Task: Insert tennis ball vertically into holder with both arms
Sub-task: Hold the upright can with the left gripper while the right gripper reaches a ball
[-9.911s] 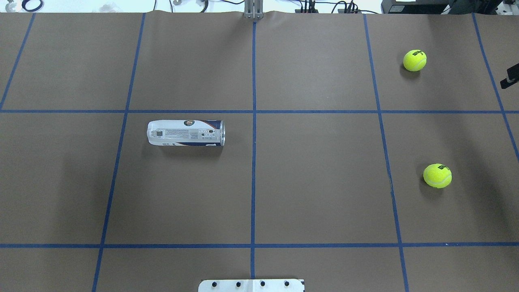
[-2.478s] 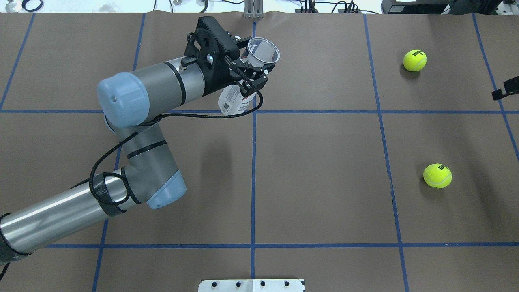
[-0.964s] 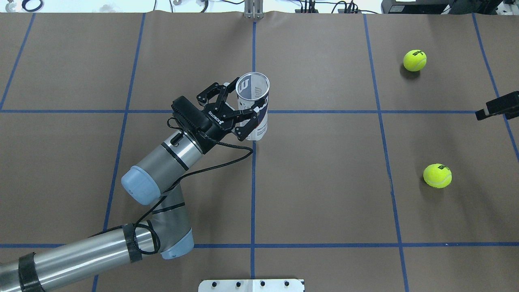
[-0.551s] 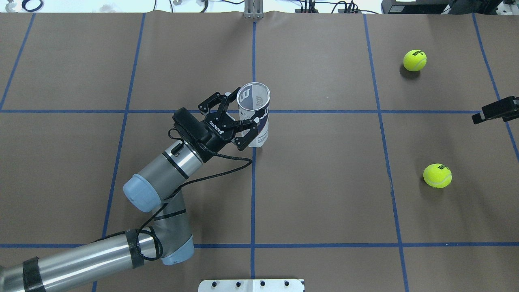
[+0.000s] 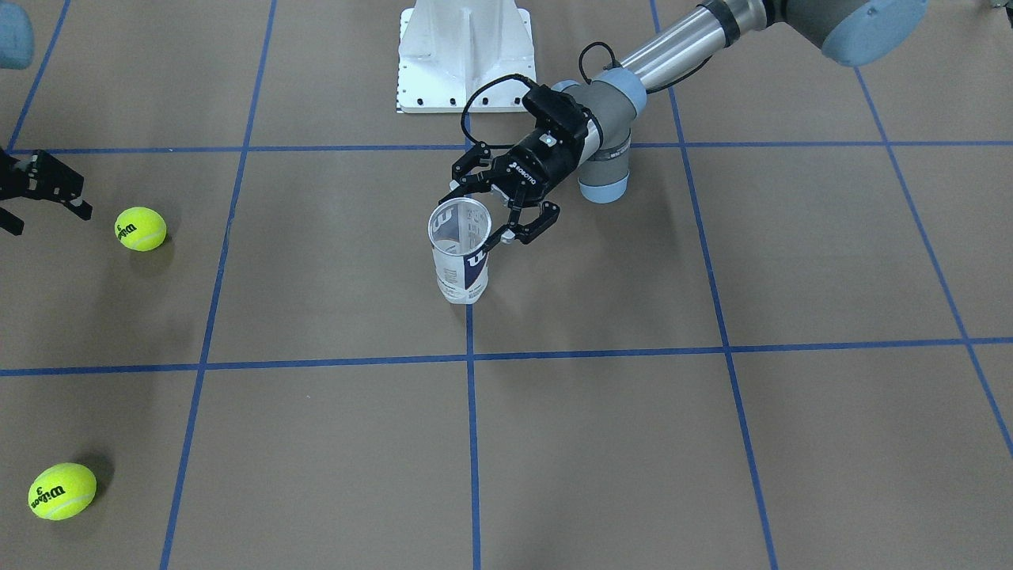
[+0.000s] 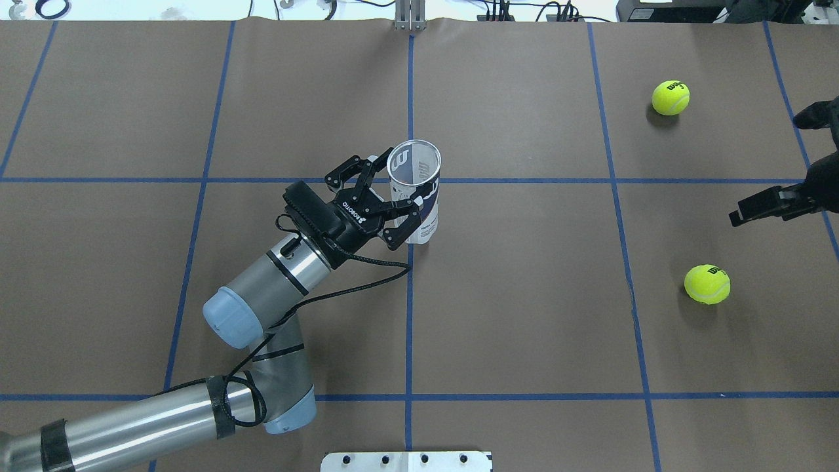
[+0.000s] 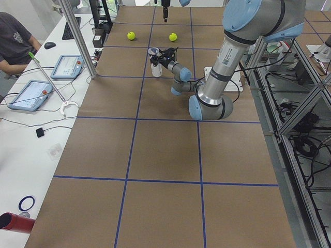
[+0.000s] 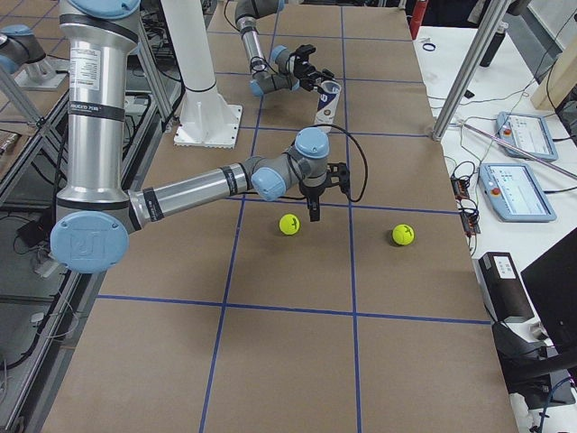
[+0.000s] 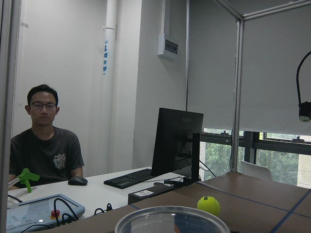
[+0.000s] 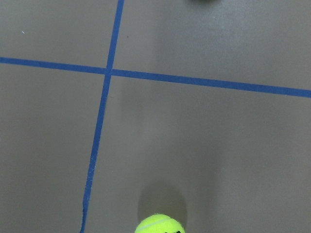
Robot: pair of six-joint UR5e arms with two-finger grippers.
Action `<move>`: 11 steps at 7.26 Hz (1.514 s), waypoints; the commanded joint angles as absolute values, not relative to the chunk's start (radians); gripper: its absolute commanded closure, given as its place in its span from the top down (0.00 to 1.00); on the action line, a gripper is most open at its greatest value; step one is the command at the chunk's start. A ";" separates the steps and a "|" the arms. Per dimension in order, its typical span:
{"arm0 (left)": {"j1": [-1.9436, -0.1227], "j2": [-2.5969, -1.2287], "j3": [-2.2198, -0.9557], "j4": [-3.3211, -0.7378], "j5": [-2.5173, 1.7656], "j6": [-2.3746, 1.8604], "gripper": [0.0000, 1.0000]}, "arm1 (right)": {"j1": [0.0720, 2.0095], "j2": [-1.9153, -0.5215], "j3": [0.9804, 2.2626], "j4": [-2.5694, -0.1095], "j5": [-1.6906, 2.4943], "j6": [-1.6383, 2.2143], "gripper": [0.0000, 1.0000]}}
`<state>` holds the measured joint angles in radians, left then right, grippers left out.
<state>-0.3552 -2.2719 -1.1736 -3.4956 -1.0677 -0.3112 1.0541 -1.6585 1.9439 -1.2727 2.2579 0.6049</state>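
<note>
The holder (image 6: pixel 415 196), a clear can with a white and navy label, is held upright in the air over the table's centre line with its open rim up; it also shows in the front view (image 5: pixel 460 261). My left gripper (image 6: pixel 395 191) reaches in from the left and is shut on its side (image 5: pixel 477 215). The left wrist view shows the holder's rim (image 9: pixel 171 221). Two yellow tennis balls lie at the right: a far one (image 6: pixel 670 98) and a near one (image 6: pixel 706 284). My right gripper (image 6: pixel 780 164) is open and empty, pointing down between them, close to the near ball (image 5: pixel 140 228) (image 10: pixel 159 225).
The white pedestal base (image 5: pixel 463 55) stands at the robot's edge of the table. Blue tape lines (image 6: pixel 409 314) divide the brown table. An operator (image 7: pixel 15 41) sits at a side desk with tablets (image 7: pixel 28 95) beyond the far edge.
The left gripper has lifted the holder off the table and turned it upright. The right gripper has come in from the right edge toward the near ball.
</note>
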 commanded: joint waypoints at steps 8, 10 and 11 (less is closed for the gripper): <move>-0.351 -2.275 -1.174 -3.491 -1.068 -0.311 0.78 | 0.810 -1.647 1.844 -1.269 2.120 0.627 0.95; -0.350 -2.273 -1.174 -3.493 -1.068 -0.311 0.78 | 0.795 -1.651 1.842 -1.269 2.105 0.627 0.94; -0.350 -2.273 -1.173 -3.493 -1.068 -0.310 0.78 | 0.795 -1.652 1.841 -1.269 2.106 0.629 0.87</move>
<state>-0.3503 -2.2736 -1.1740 -3.4927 -1.0676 -0.3111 0.7980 -1.6500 1.8427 -1.2686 2.1081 0.6278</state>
